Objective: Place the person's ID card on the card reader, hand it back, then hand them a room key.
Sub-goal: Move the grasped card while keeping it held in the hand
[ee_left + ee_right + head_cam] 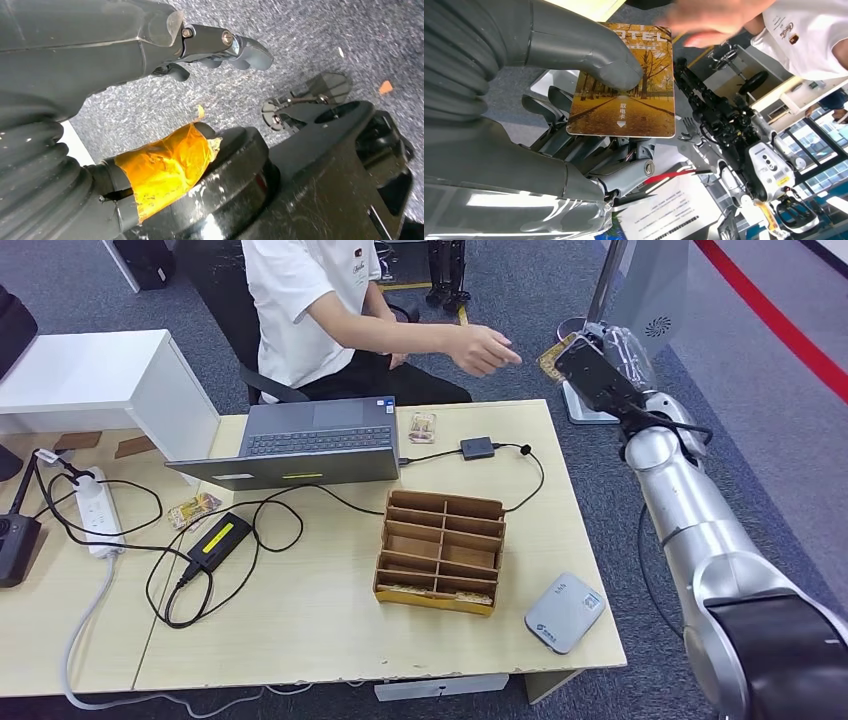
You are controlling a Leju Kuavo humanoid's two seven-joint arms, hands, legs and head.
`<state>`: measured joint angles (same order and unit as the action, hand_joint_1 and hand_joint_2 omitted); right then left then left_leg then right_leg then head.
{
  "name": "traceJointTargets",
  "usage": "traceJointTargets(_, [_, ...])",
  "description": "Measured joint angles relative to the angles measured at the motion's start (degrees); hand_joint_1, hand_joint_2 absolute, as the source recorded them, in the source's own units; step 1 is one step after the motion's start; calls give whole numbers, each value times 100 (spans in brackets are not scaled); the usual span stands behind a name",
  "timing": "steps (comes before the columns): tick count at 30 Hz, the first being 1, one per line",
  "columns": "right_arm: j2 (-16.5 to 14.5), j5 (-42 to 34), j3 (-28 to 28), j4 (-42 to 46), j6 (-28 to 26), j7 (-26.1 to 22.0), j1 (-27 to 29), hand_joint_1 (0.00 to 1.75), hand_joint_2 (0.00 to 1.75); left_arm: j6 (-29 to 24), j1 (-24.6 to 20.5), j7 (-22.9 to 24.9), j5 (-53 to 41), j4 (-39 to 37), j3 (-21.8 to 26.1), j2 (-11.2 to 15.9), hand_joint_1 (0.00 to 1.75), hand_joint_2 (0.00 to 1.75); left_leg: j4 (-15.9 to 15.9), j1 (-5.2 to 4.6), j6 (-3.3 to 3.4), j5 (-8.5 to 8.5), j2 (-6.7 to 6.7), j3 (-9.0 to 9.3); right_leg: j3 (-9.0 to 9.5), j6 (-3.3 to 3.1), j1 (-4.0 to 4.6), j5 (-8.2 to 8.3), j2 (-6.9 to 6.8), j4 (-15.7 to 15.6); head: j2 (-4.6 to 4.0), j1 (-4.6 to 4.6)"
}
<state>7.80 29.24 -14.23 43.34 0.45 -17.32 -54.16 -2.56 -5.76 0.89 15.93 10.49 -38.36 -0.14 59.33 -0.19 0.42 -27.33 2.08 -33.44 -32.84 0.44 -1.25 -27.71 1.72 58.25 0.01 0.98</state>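
Right hand (pixel 589 130) holds room key (pixel 624 85) near person's hand (pixel 483 348).

You are looking down at a light wooden desk (pixel 320 630) on grey-blue carpet (pixel 730 370). A red barrier belt runs above the floor at the far right. To the far left of the desk stands a white cabinet (pixel 90 380), butted against the desk's edge. On the far side of the desk a person in a white shirt (pixel 295 300) sits on a dark chair (pixel 265 390). A grey panel on a white base (pixel 650 285) stands beyond the desk's far right corner. The right wrist view shows large windows (pixel 824 130) with daylight coming through.
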Motion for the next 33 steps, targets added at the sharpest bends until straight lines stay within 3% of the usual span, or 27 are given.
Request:
traceJointTargets(15, [82, -48, -2, 635, -102, -20, 484, 175, 175, -17, 40, 29, 68, 0, 1, 16, 0, 175, 0, 0, 0, 0, -1, 0, -3, 0, 0, 0, 0, -1, -1, -1])
traceJointTargets(23, [393, 78, 3, 1737, -329, -80, 1429, 175, 175, -33, 145, 16, 192, -2, 25, 20, 0, 175, 0, 1, 1, -3, 8, -6, -5, 2, 0, -2, -3, -6, -1, -1])
traceJointTargets(33, [521, 96, 7, 2211, -330, -76, 1695, 175, 175, -44, 160, 14, 204, -2, 26, 21, 0, 175, 0, 1, 0, -1, 7, -5, -5, 1, 0, -1, -4, -5, -1, 0])
